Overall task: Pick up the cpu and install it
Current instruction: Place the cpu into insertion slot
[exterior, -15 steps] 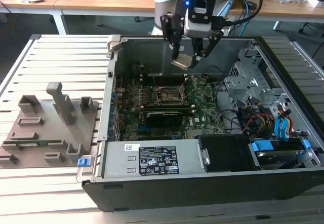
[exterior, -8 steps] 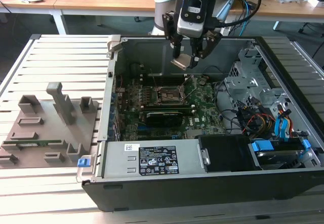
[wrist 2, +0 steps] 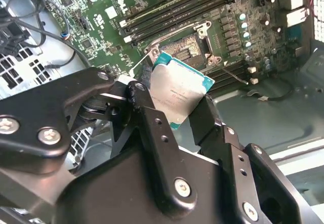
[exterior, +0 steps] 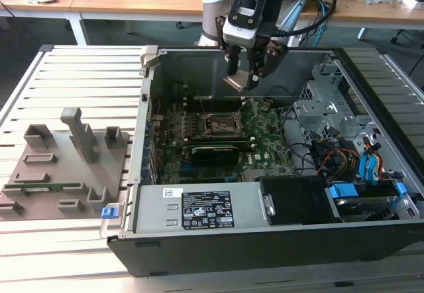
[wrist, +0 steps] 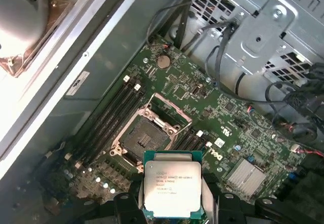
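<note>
Above the open computer case (exterior: 298, 240), the cpu (exterior: 238, 82) is held clear of the motherboard (exterior: 268, 150), pinched by two opposite edges in the gripper (exterior: 244, 81), whose fingers (wrist 2: 152, 117) are about half open with the chip between them. Its silvery top is turned towards the wrist cameras in both wrist views. The dark, metal-framed socket (wrist: 144, 138) lies below and a little to one side of the chip, apart from it, and its contact field appears uncovered.

The step in hand is judged to be the carrying of the chip over the socket. For that to be done well, the chip should be kept level, its edges squared to the socket frame, and its corner marking matched to the socket's before any contact is allowed. No sideways sliding over the contacts should be risked, and the grip should be kept light, since the package is thin.

Inside the case, the motherboard with its memory slots (wrist: 109, 117), a metal drive cage (exterior: 331, 107) and loose cables (exterior: 318, 150) are housed. On the exterior view's left, a grey plastic tray (exterior: 66, 167) with slots and posts is set beside the case.
</note>
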You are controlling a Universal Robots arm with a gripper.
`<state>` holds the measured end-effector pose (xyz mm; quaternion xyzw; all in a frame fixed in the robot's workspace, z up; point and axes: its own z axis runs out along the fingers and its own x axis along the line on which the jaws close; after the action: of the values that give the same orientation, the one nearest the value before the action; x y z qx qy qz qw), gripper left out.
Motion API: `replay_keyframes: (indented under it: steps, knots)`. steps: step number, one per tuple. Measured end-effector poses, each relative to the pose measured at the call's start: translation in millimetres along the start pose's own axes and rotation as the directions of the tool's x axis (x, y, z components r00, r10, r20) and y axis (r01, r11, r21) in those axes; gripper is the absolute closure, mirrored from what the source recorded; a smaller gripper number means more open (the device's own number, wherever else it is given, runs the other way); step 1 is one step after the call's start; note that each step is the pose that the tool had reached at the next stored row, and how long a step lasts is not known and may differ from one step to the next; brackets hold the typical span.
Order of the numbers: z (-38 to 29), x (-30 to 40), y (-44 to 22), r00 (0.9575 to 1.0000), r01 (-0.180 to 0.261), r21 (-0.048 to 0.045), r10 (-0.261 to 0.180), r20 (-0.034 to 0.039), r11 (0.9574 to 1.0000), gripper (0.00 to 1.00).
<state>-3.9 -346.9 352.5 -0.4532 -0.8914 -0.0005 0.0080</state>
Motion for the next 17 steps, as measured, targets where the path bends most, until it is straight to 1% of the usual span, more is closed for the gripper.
replay_keyframes:
  steps: [2, 3, 5, 7, 8, 9, 10, 11, 12, 14, 17]
  knots:
    - [0.0, 0.0, 0.0, 0.9998, -0.022, -0.0003, 0.022, -0.0002, 0.9998, 0.45]
    - [0.0, 0.0, 0.0, 0.9989, -0.046, -0.0007, 0.046, -0.0004, 0.9989, 0.45]
    - [0.0, 0.0, 0.0, 0.9956, -0.094, -0.0013, 0.094, -0.0007, 0.9956, 0.45]
    - [0.0, 0.0, 0.0, 0.9938, -0.111, -0.0016, 0.111, -0.0008, 0.9938, 0.45]
    - [0.0, 0.0, 0.0, 0.9918, -0.128, -0.0018, 0.128, -0.0009, 0.9918, 0.45]
    - [0.1, 0.0, 0.0, 0.9887, -0.150, -0.0022, 0.150, -0.0012, 0.9887, 0.45]
    - [0.0, 0.0, 0.0, 0.9866, -0.163, -0.0023, 0.163, -0.0013, 0.9866, 0.45]
    - [0.0, 0.0, 0.0, 0.9833, -0.182, -0.0026, 0.182, -0.0015, 0.9833, 0.45]
    - [0.0, 0.0, 0.0, 0.9774, -0.211, -0.0029, 0.211, -0.0017, 0.9774, 0.45]
    - [0.0, 0.0, 0.0, 0.9687, -0.248, -0.0034, 0.248, -0.0021, 0.9687, 0.45]
    - [0.0, 0.0, 0.0, 0.9613, -0.276, -0.0037, 0.276, -0.0024, 0.9613, 0.45]
